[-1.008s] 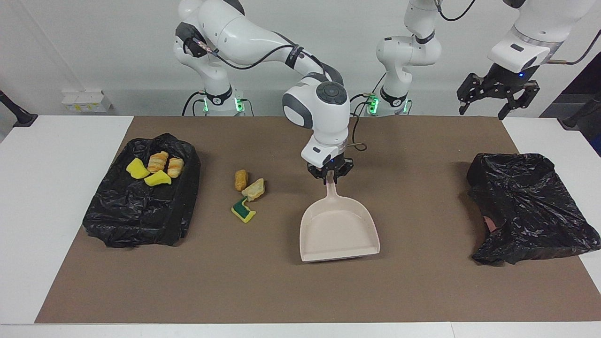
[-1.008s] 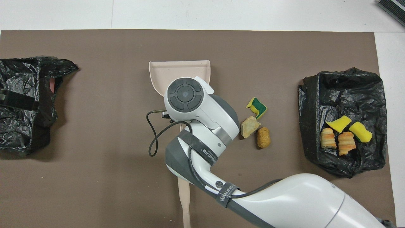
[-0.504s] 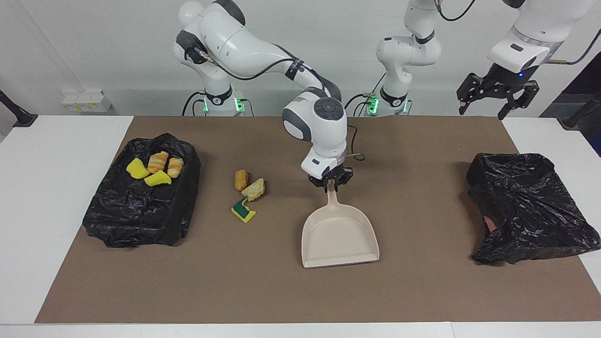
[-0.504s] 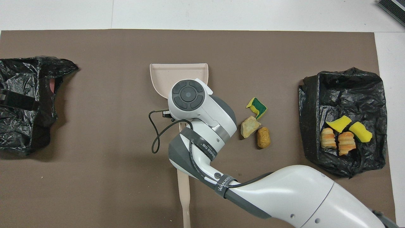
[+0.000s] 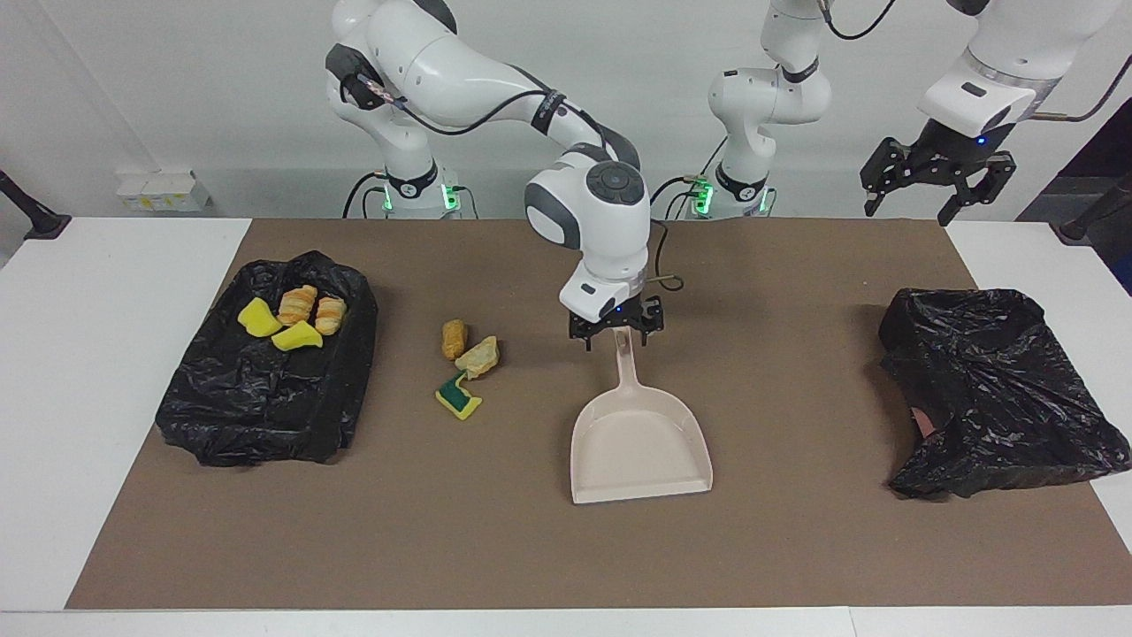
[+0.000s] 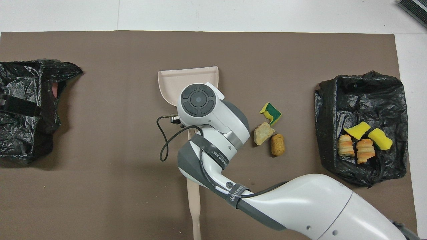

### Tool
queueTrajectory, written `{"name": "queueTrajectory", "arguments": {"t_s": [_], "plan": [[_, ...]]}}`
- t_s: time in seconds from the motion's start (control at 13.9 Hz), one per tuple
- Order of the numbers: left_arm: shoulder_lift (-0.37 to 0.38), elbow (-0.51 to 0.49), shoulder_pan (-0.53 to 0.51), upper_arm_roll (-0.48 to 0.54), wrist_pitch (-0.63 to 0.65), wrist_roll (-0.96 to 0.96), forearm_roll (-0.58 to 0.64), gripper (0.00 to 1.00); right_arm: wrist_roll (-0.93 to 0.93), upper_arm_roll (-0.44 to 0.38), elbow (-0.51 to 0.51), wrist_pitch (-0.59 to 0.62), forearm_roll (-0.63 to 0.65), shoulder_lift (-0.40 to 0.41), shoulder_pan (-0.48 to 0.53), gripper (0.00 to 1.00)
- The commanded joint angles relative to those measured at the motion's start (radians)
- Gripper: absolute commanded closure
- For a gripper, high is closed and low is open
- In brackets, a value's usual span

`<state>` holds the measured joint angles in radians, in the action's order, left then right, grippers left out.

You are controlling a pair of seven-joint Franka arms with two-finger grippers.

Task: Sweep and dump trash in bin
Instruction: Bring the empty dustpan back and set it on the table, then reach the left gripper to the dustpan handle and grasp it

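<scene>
Below my right jaws, spread astride its handle, the dustpan lies on the desk with its long axis running away from me, three trash lumps beside it toward the filled bin, while my left jaws wait spread.

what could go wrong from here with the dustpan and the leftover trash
1. The right gripper is open over the handle of the dustpan, which lies flat on the mat. A regrasp could catch the handle off-centre and twist the pan.
2. The three loose trash pieces lie beside the pan, outside the bin. A careless pass might scatter them.
The left gripper waits, raised.
</scene>
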<state>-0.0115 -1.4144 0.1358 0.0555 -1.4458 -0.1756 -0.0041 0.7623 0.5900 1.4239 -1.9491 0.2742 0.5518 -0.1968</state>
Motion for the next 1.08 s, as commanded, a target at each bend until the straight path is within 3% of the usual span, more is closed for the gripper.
{"name": "queueTrajectory", "arguments": {"t_s": [0.0,0.22,0.5,0.86,1.01], "plan": [[0.014,-0.009,0.001,-0.011,0.019,0.002,0.013,0.00,-0.087,0.016,0.169,0.050,-0.136,-0.211,0.042,0.00],[0.015,-0.015,0.005,-0.020,0.016,0.004,0.010,0.00,-0.130,0.016,0.333,0.091,-0.271,-0.390,0.036,0.00],[0.053,-0.138,-0.004,-0.132,-0.115,0.030,0.009,0.00,-0.184,0.060,0.599,-0.003,-0.438,-0.587,0.030,0.00],[0.038,-0.369,-0.016,-0.313,-0.422,0.232,0.010,0.00,-0.094,0.223,0.771,-0.143,-0.466,-0.599,0.028,0.00],[0.007,-0.413,-0.018,-0.373,-0.476,0.334,0.010,0.00,-0.075,0.257,0.846,-0.226,-0.467,-0.596,0.028,0.00]]}}
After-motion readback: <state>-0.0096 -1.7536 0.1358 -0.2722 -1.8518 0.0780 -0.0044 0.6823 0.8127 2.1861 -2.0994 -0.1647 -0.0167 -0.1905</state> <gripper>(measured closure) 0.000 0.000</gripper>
